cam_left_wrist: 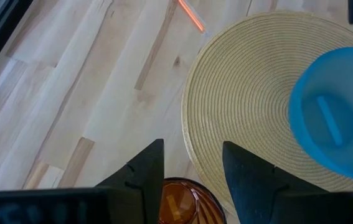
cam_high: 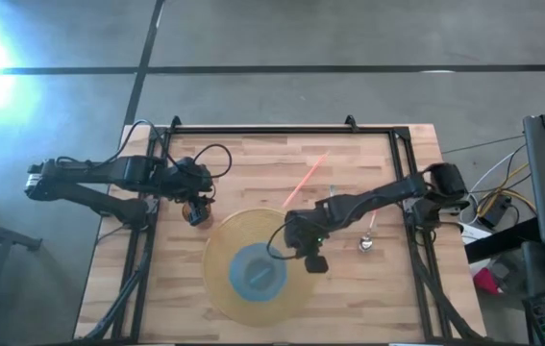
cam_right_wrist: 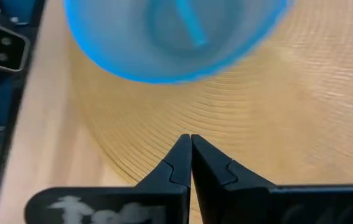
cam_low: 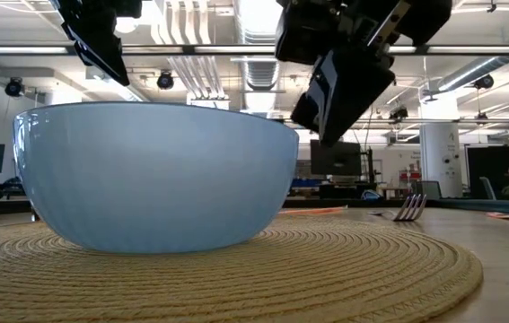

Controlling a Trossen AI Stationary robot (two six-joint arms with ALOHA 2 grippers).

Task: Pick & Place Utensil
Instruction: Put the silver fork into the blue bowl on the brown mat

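Your right gripper hung shut and empty beside the blue bowl, left gripper open; swinging toward the fork could clip its rim.

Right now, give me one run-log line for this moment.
left hand: open above amber cup | right hand: shut, empty, over mat by bowl | fork: on table

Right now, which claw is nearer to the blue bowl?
Right. The right claw hovers shut just beside the blue bowl, over the placemat; the left claw is farther, off the placemat.
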